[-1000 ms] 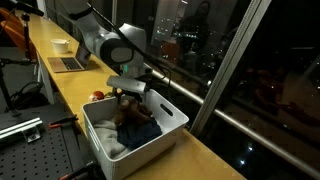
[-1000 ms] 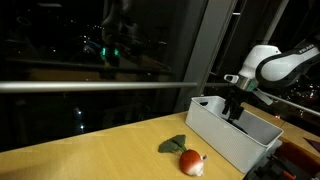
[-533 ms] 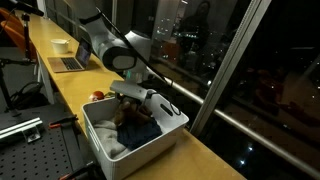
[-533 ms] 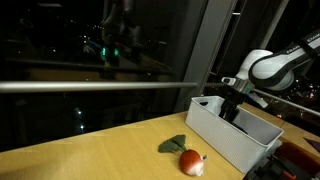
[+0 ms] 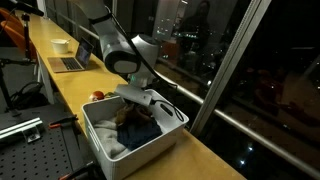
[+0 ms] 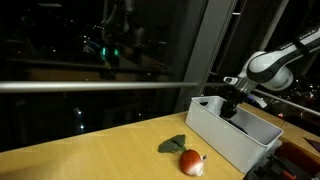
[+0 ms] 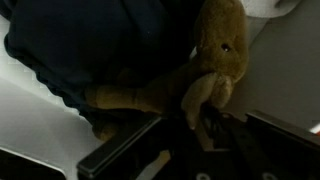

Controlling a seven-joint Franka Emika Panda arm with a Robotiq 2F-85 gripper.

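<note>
1. Jaws sit low inside the bin at the bottom of the wrist view, on either side of a dangling limb of the brown plush toy (image 7: pixel 215 50). I cannot tell whether they are pinching it or only flanking it.
2. That toy lies in the white bin (image 5: pixel 105 150), at the upper right of the wrist view, against a dark blue cloth (image 7: pixel 90 50) that fills the upper left.
3. In both exterior views the arm (image 5: pixel 125 50) bends down into the bin, which stands on the wooden worktop (image 5: pixel 200 160) beside the dark window.
4. In an exterior view a red-and-white round thing (image 6: pixel 192 162) and a green leaf-like piece (image 6: pixel 173 144) lie on the worktop just left of the bin.
5. At the upper left of an exterior view stand a laptop (image 5: pixel 68 63) and a white cup (image 5: pixel 61 45).
</note>
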